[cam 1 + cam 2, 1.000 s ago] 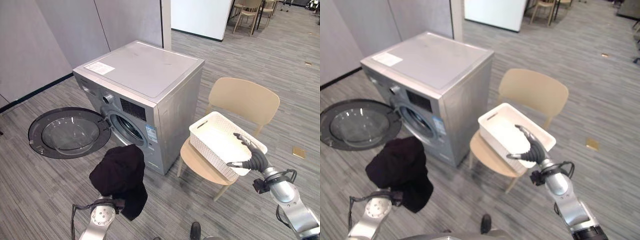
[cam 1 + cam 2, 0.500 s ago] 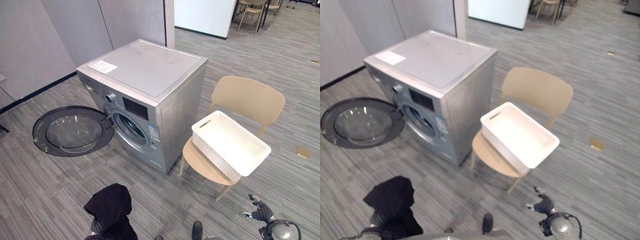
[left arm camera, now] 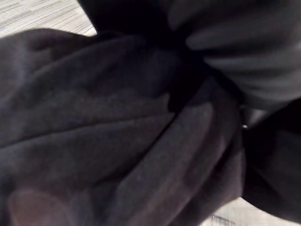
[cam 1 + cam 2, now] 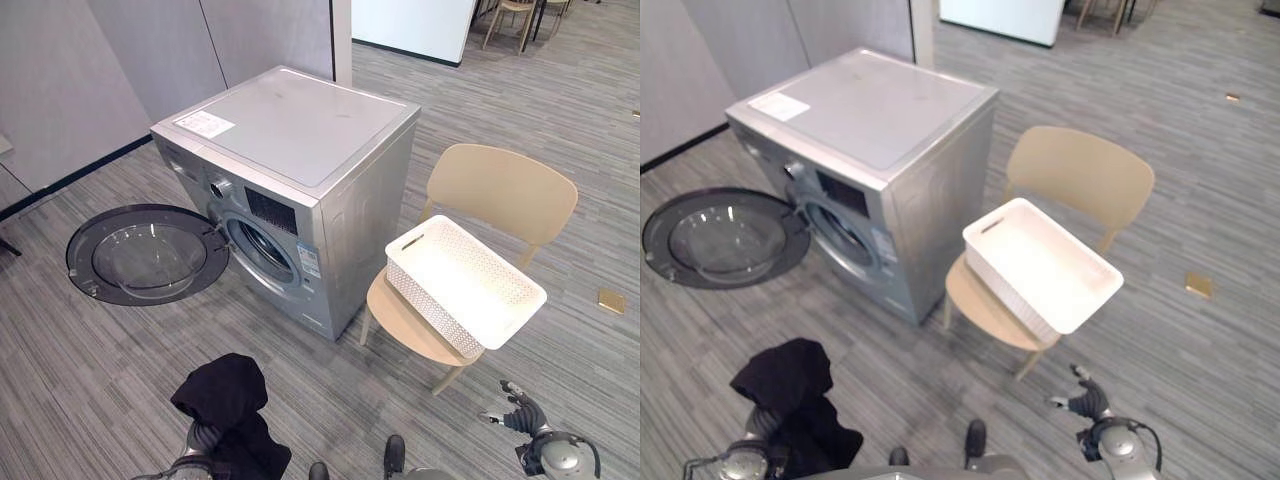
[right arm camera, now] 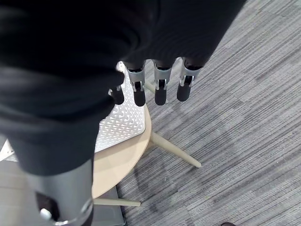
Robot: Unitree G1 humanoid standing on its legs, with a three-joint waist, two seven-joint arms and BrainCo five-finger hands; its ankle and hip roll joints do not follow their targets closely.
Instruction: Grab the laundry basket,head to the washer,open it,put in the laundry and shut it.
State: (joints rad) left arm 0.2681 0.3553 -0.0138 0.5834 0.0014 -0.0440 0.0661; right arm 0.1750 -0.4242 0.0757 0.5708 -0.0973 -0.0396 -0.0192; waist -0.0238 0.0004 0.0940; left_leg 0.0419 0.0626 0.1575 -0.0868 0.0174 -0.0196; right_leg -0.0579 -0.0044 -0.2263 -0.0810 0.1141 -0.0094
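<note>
The silver front-loading washer [image 4: 290, 190] stands far left with its round glass door [image 4: 148, 254] swung open, ahead of the left hand [image 4: 203, 437] clutching black laundry [image 4: 225, 400]; the right hand [image 4: 1080, 398] hangs relaxed, near the empty white perforated basket [image 4: 463, 284].

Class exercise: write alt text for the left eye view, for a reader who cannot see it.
A silver washer stands with its round door swung open, beside a beige chair holding an empty white laundry basket. Low in front, the left hand holds a black garment.
</note>
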